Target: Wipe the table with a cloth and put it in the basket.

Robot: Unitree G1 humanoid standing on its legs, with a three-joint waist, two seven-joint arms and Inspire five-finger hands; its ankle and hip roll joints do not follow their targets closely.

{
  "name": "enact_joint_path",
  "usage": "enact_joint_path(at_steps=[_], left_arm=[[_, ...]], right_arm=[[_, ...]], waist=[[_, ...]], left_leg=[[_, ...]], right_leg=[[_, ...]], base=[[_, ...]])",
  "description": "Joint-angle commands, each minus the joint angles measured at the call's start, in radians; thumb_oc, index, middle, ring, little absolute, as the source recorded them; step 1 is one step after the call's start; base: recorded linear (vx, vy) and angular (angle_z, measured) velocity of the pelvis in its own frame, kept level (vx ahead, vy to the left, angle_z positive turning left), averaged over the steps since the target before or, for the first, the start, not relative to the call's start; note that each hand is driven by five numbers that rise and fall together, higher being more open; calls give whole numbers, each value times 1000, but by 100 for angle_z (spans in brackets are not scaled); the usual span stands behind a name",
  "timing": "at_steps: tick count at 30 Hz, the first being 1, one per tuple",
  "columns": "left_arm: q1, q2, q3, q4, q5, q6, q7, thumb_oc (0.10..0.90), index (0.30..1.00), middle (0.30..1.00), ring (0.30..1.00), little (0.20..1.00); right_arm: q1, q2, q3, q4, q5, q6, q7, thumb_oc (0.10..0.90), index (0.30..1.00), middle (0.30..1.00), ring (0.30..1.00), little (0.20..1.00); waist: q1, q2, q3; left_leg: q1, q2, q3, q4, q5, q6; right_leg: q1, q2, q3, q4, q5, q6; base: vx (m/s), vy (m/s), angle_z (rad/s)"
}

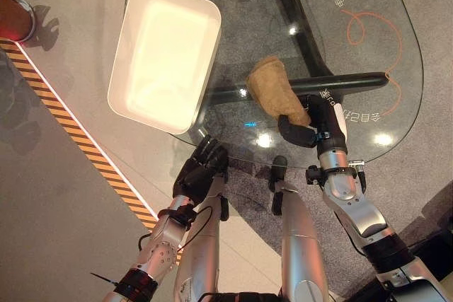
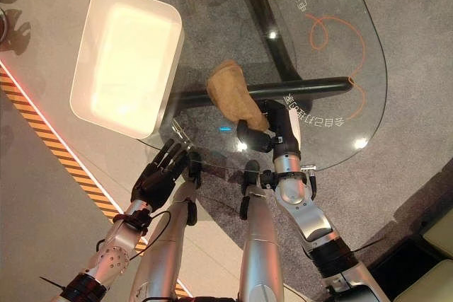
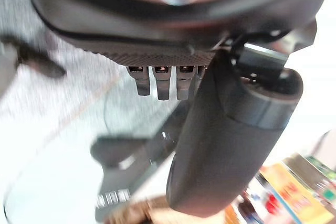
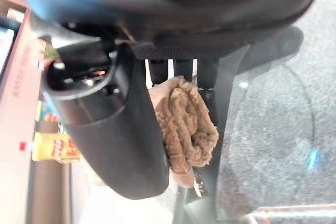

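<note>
A: Your right hand [image 1: 311,124] is gripping the brown cloth [image 1: 272,88] over the glass table [image 1: 396,97], beside the white basket [image 1: 164,54].

B: Keep it pressing flat while you're wiping. Your left hand [image 1: 199,172] is hanging relaxed at the near edge.

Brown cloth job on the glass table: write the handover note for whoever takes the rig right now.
Right hand: over the near part of the round glass table, thumb and fingers shut on the near end of the brown fuzzy cloth; the rest of the cloth is held up off the glass.
Left hand: open, holding nothing, at the table's near edge.
White rectangular plastic basket: on the table's left part, nothing in it.
Done: cloth grasped. Whether any wiping has been done cannot be told.
Left: wipe the glass, then carry the cloth left and drop it in the basket.
</note>
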Motion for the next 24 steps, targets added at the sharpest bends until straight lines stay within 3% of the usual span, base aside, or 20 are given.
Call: enact_joint_path(at_steps=[1,6,12,16,21,24], left_arm=[[84,8,29,-146,-42,-29,-107,800,900,900,900,900],[80,21,33,-158,-12,-9,-94,800,900,900,900,900],[74,25,46,-190,-72,42,-197,800,900,900,900,900],[54,24,40,-202,-120,35,-232,800,900,900,900,900],[17,20,40,-204,-121,5,-167,800,900,900,900,900],[14,16,52,-205,-120,25,-144,800,900,900,900,900]], right_arm=[[-9,-9,-60,-241,56,-228,63,100,300,300,300,200],[7,-16,-69,-276,77,-263,122,100,300,300,300,200],[15,-40,-58,-302,83,-268,179,100,300,300,300,200],[11,-43,-38,-295,98,-275,208,100,300,300,300,200],[-1,-38,-3,-304,113,-268,237,100,300,300,300,200],[0,-31,9,-323,159,-267,290,100,300,300,300,200]], waist=[[-17,-16,-23],[-23,-20,-23],[-28,-29,-23],[-32,-35,-23],[-35,-41,-23],[-34,-43,-23]], left_leg=[[18,-39,74,139,-188,34],[16,-40,79,131,-181,34],[12,-36,90,131,-180,33],[8,-33,93,131,-177,31],[8,-35,93,126,-174,30],[6,-38,90,132,-174,29]], right_leg=[[47,57,-56,-170,116,23],[46,62,-53,-180,124,22],[45,66,-49,-184,122,22],[41,69,-46,-186,126,22],[41,70,-46,-192,128,22],[42,69,-44,-190,128,23]], base=[[0,0,0],[-16,6,-7],[-12,3,-7],[0,0,0],[-3,2,-2],[0,1,-1]])
